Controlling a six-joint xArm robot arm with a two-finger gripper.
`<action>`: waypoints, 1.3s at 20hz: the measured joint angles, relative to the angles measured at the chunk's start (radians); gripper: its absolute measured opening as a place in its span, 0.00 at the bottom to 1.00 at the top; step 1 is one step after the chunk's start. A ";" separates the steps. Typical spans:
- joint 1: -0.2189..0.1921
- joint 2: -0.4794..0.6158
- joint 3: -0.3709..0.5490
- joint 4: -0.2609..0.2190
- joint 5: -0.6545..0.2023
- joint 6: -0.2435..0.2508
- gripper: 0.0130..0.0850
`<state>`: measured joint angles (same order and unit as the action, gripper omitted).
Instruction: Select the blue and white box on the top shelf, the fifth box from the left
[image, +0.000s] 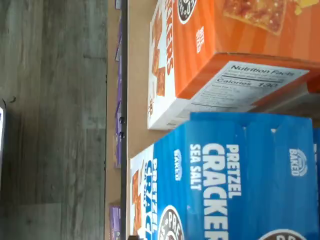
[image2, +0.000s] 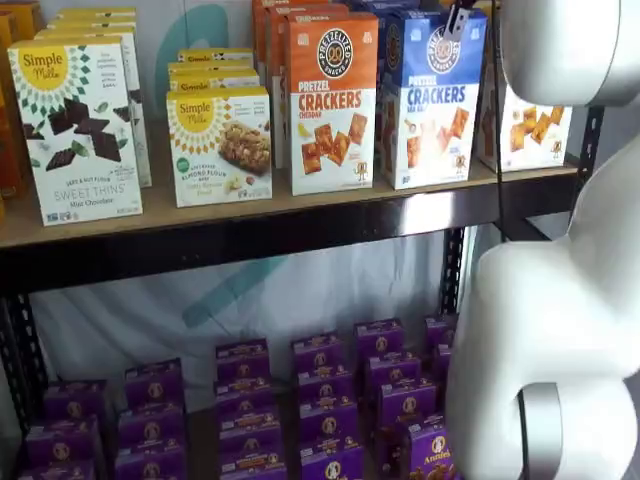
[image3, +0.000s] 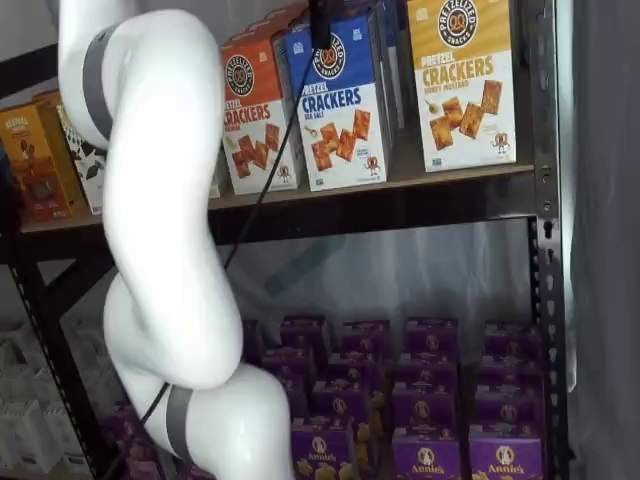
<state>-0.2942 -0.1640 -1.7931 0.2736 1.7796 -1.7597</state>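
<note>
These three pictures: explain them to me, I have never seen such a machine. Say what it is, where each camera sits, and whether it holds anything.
The big white jointed shape is a robot arm standing before store shelves. Two pictures come from fixed cameras facing the shelves; the third comes from a camera on the arm's wrist, turned sideways. The long tan wooden top shelf carries cardboard boxes, among them the tall blue and white cracker box beside an orange and white cracker box. Small purple boxes fill the level below. The gripper shows only as black fingers hanging above the blue box; it appears to hold nothing yet.
</note>
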 joint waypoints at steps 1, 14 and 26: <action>0.001 0.000 0.000 -0.003 0.004 0.000 1.00; -0.007 -0.011 0.002 0.044 -0.003 0.014 1.00; 0.022 0.000 -0.003 0.002 -0.026 0.022 1.00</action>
<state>-0.2718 -0.1641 -1.7956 0.2756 1.7536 -1.7375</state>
